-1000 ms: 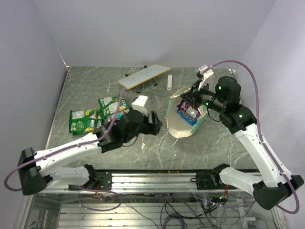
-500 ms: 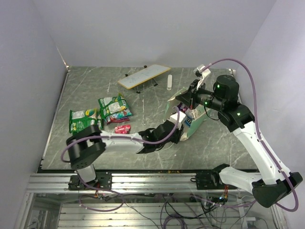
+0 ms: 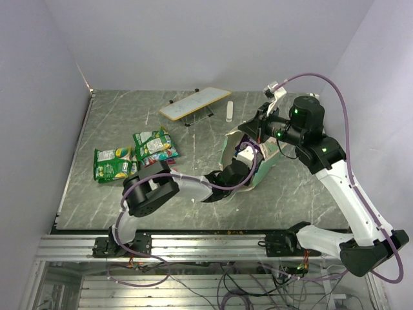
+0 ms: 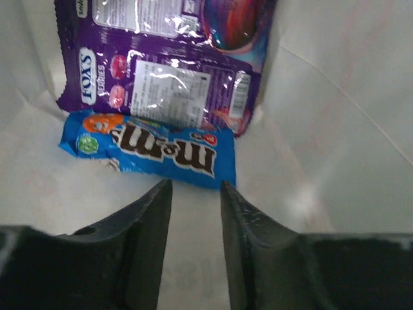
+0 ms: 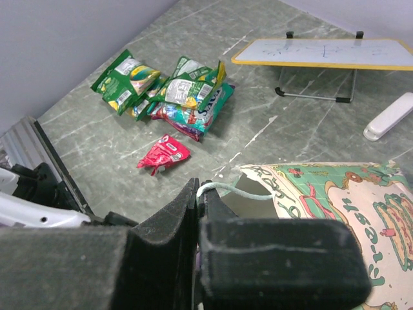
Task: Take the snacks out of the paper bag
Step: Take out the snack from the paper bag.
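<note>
The grey-green marbled table (image 3: 116, 129) carries a loose heap of green packets (image 3: 155, 145) at its left side, one more green packet (image 3: 113, 163) just left of them. A small red packet (image 5: 164, 155) lies nearer, apart from them. At the far middle stands a white board (image 3: 195, 103) on black legs, with a white oblong object (image 3: 228, 111) just to its right. The paper bag (image 5: 335, 206) sits right of centre.

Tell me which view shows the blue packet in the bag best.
Left wrist: the blue packet fills mid-frame, label readable, lying in the paper bag next to a purple packet. Top external: the left arm blocks the bag mouth. Right wrist: only the bag's printed outside.
</note>
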Robot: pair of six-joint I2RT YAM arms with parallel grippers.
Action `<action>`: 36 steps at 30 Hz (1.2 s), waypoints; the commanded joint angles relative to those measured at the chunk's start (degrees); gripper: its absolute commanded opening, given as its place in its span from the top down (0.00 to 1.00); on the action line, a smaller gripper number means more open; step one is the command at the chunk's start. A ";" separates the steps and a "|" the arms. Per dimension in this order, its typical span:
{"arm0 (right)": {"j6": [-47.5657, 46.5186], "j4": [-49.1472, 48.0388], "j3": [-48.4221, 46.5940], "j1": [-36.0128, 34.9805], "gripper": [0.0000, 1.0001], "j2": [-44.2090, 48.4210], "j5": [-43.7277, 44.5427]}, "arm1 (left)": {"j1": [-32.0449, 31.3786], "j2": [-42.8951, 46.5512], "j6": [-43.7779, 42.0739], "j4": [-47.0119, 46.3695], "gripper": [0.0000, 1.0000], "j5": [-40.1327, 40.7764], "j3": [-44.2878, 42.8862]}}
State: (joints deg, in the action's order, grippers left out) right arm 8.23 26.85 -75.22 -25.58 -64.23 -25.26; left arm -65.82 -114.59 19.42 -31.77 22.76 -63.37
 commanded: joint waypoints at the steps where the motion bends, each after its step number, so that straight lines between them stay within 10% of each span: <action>1: -1.39 1.39 -2.42 0.01 1.00 -0.26 -0.34 | 0.69 -5.02 -1.19 -2.47 0.48 3.49 -5.87; 11: -3.40 5.50 -4.81 0.01 1.00 -2.18 -0.30 | 0.87 -14.65 -0.35 2.77 0.00 19.52 -16.09; 27: -2.40 4.39 -3.07 0.08 1.00 -0.90 2.20 | 1.05 -21.84 6.15 12.70 0.11 21.83 -19.68; 32: -3.61 3.52 -3.39 0.11 1.00 -0.46 5.47 | 1.05 -20.90 5.47 14.42 0.44 18.48 -16.75; 36: -4.02 2.91 -3.49 0.10 1.00 -0.91 7.18 | 1.02 -17.75 5.22 14.54 0.49 16.73 -13.24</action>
State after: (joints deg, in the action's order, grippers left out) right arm 5.08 32.23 -78.61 -25.56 -65.84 -20.88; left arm -64.97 -132.51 23.42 -24.93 44.07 -81.67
